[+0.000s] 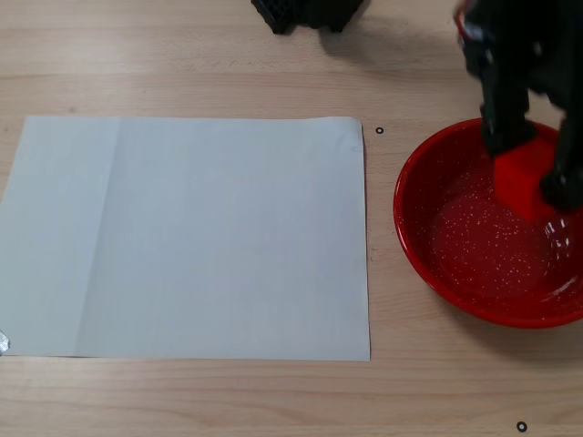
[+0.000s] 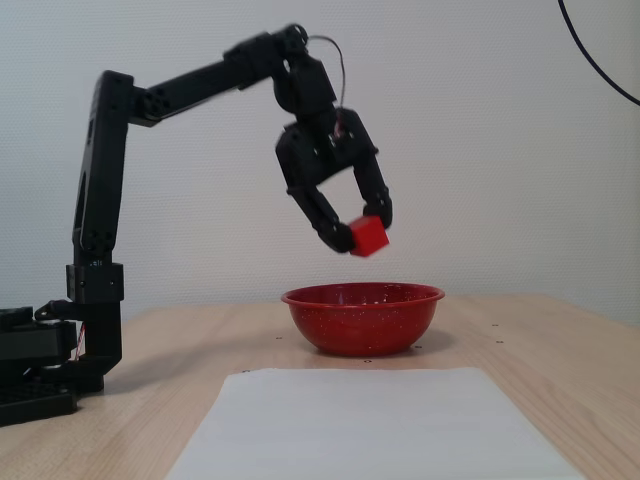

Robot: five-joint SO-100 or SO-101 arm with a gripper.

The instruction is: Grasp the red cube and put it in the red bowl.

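Note:
The small red cube hangs in the air, pinched between the black fingers of my gripper, which is shut on it. In a fixed view from above, the cube sits over the inside of the red bowl, toward its right half. In a fixed view from the side, the cube hangs clearly above the rim of the red bowl, not touching it. The bowl's speckled inside holds nothing.
A white paper sheet covers the wooden table left of the bowl. The arm's black base stands at the left in the side view and shows as a block at the top edge from above.

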